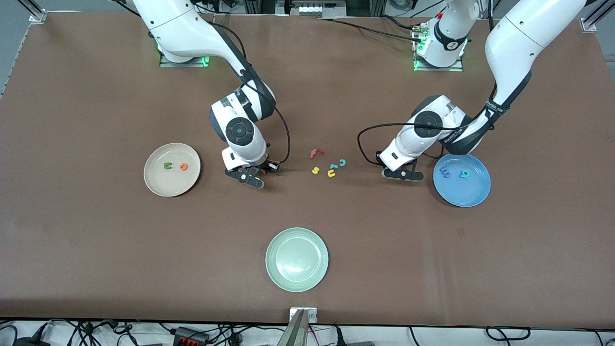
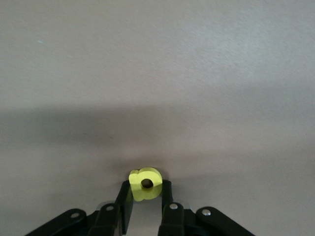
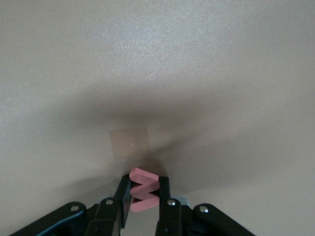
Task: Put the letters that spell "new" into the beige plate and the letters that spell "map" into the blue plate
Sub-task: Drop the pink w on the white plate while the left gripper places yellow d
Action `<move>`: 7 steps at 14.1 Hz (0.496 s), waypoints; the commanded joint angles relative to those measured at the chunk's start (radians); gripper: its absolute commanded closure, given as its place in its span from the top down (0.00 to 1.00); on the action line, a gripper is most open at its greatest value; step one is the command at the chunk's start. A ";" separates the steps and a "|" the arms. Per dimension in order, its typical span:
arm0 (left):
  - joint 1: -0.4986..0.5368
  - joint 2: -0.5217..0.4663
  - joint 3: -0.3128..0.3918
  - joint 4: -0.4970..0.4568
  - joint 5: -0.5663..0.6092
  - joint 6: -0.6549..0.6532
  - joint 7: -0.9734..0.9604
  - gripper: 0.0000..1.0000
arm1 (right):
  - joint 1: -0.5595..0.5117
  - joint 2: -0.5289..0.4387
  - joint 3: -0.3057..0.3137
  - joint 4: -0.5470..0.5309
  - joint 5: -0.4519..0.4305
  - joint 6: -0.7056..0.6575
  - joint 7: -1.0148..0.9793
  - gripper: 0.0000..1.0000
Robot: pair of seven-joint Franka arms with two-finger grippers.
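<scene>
I see my left gripper point(image 2: 146, 196) clamped on the yellow a point(image 2: 145, 184), low over the table point(image 1: 96, 250) just beside the blue plate point(image 1: 473, 194); that plate sits toward the left arm's end and holds the dark blue m point(image 1: 445, 173) and the teal p point(image 1: 464, 174); my right gripper point(image 3: 144, 196) pinches the pink w point(image 3: 143, 190) over bare table near the beige plate point(image 1: 163, 185), which holds the green n point(image 1: 167, 166) and the orange e point(image 1: 183, 166); loose letters point(image 1: 329, 166) lie mid-table between the grippers; a pale green plate point(image 1: 297, 276) sits by the table's edge nearest the front camera.
</scene>
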 commanded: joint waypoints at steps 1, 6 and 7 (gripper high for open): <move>0.018 -0.101 -0.017 0.023 0.031 -0.150 0.001 0.06 | -0.008 -0.052 -0.010 -0.001 0.011 -0.057 -0.013 0.06; 0.134 -0.144 -0.031 0.118 0.031 -0.439 0.348 0.06 | -0.239 -0.190 -0.015 -0.022 0.003 -0.374 -0.330 0.06; 0.188 -0.141 -0.031 0.118 0.031 -0.433 0.457 0.07 | -0.282 -0.204 -0.013 -0.041 0.003 -0.402 -0.396 0.06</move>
